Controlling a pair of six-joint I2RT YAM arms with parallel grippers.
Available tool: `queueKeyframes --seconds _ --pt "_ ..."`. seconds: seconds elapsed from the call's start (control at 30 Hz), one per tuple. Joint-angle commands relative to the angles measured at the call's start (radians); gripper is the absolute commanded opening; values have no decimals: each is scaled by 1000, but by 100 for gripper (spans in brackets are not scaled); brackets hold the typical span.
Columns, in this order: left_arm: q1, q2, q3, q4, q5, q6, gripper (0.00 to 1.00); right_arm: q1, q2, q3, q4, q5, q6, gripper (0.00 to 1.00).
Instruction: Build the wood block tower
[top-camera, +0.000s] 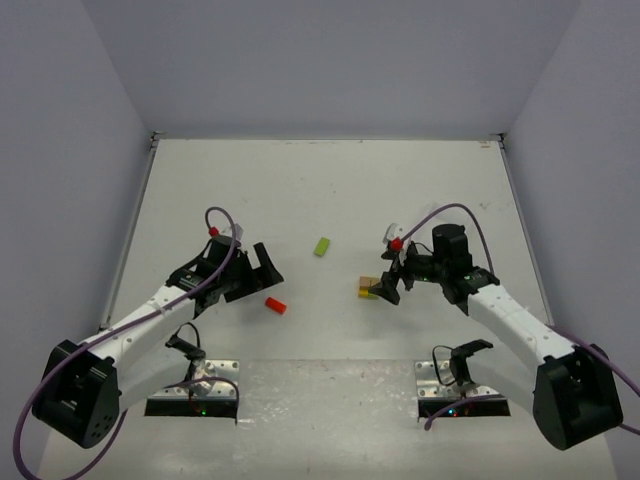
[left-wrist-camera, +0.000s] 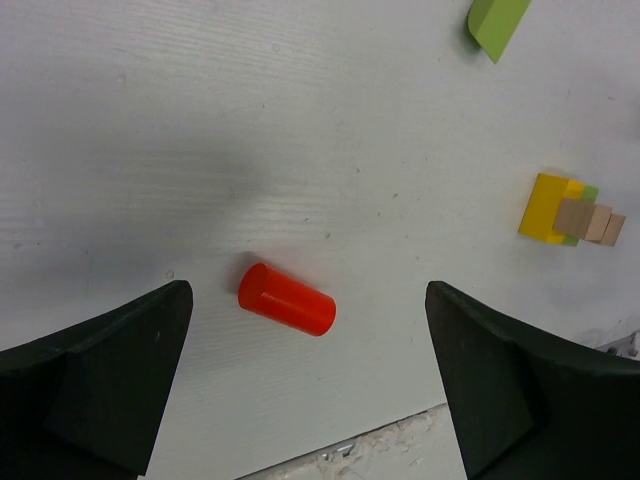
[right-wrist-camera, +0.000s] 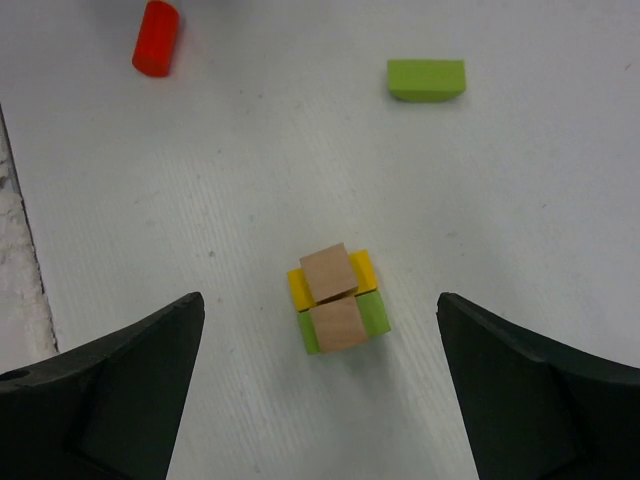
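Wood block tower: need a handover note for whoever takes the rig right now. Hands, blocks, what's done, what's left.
Left hand: open, empty, pointed at the red-orange cylinder, which lies on its side on the table.
Right hand: open, empty, lined up on the tower.
Tower: yellow block and lime green block side by side, two tan blocks on top.
Loose lime green block: lies flat farther out, apart from everything.
Done: two layers.
Left: the cylinder and the loose green block are not yet stacked; the cylinder looks like the nearest pick.
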Motion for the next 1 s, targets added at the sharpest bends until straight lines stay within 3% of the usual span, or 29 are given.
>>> queueKeyframes --seconds 0.0,0.13,0.23,0.3,0.4,0.5,0.57,0.67,0.8,0.97 --pt "-55 7 76 59 -176 -93 100 4 -15 168 219 58 205 99" --pt "-84 33 103 49 -251 -141 100 3 77 339 235 177 393 99" --pt "-126 47 124 35 -305 -160 100 4 222 571 200 302 554 99" --pt "-135 59 139 7 -338 -179 100 4 292 759 97 365 627 99" --pt "-137 75 158 -24 -404 -200 100 5 361 915 -141 402 711 99" --pt "-137 91 176 -37 -466 -231 100 16 340 866 -209 420 818 99" --pt "-138 99 183 -28 -483 -231 100 39 308 745 -201 476 847 99" --pt "-138 104 178 -9 -484 -202 100 113 284 616 -297 597 831 99" --pt "-139 108 138 21 -483 -163 100 231 298 514 -346 644 829 99" --pt "-140 92 108 29 -465 -108 100 285 349 491 -350 693 814 99"
